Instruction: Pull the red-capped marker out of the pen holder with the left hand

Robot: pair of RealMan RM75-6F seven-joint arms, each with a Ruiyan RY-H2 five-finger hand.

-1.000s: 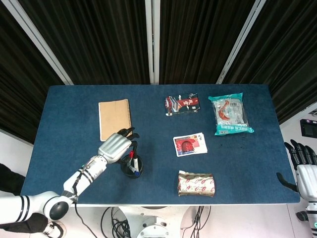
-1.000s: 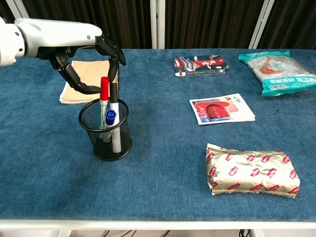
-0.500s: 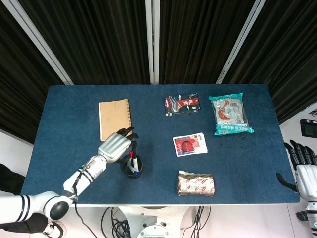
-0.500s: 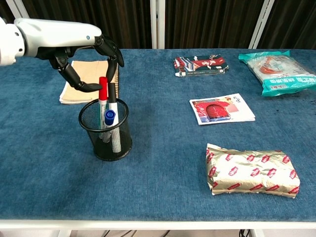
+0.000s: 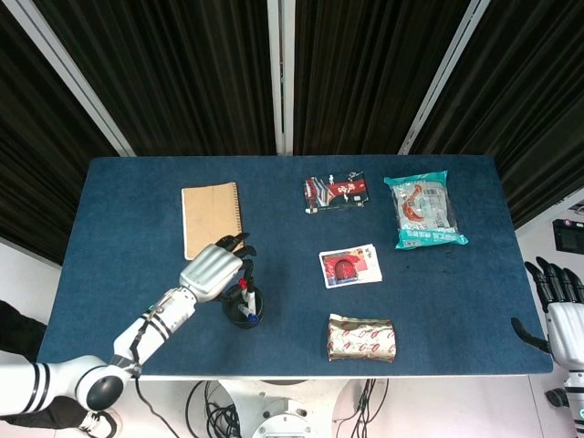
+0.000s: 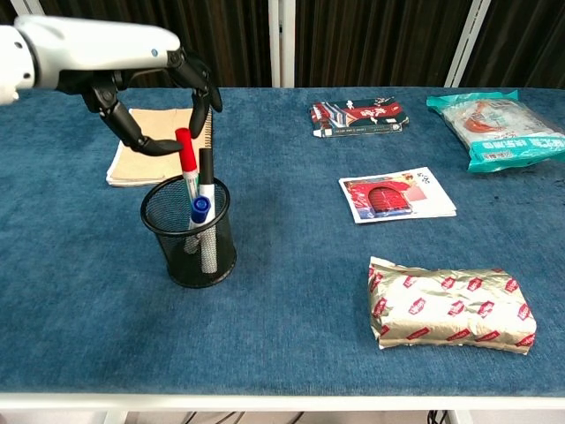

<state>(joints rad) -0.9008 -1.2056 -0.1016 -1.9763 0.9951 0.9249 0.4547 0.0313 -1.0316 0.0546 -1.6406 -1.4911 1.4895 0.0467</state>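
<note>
The black mesh pen holder stands near the table's front left. Out of it sticks the red-capped marker, tilted, with its lower body still inside the cup. My left hand hovers over the holder and pinches the red cap between thumb and a finger. A blue-capped marker and a black-capped marker stand beside it in the cup. My right hand hangs off the table's right edge, fingers apart and holding nothing.
A tan notebook lies just behind the holder. Further right lie a red and black box, a printed card, a teal snack packet and a gold foil pack.
My left hand has risen slightly, and the red-capped marker has come up a little with it and tilted. The right hand has stayed still.
</note>
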